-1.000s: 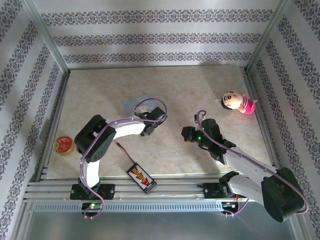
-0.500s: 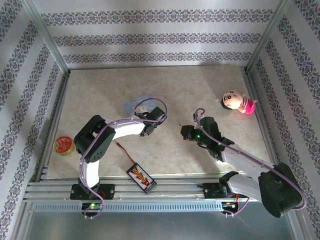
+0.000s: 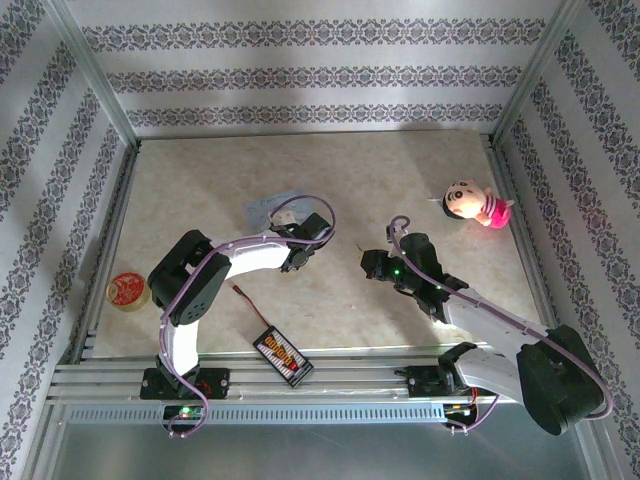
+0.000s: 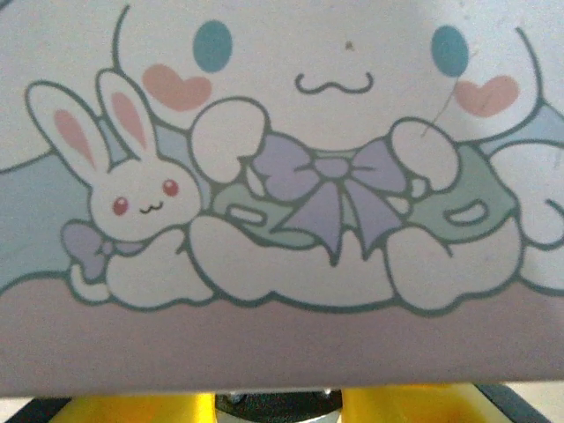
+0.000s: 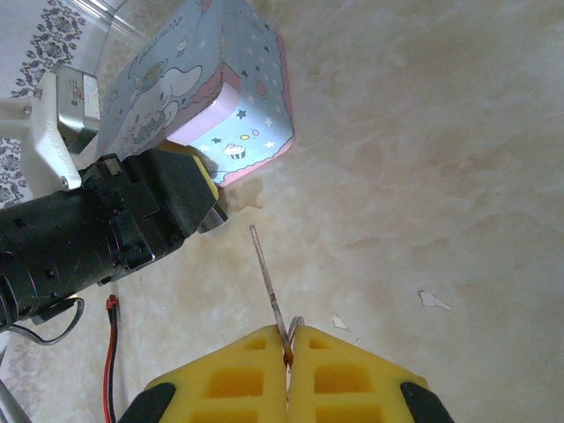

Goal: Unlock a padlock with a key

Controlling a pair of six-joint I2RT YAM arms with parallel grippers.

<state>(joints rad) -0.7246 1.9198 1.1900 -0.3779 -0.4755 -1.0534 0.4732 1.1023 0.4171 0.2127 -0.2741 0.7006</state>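
Right gripper (image 5: 288,339) clamped on the key (image 5: 267,273), whose head is hidden inside. Left gripper (image 4: 273,407) against the tin (image 4: 282,335); grip indeterminate.

Open across mid desk (image 3: 350,300) and far side; blocked by tin (image 3: 265,206), doll (image 3: 476,205), black battery pack near front.

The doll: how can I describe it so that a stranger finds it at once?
At the table's far right, beyond the right arm, lies a small doll. Its pale round head and pink body set it apart from the flat tin and battery pack.
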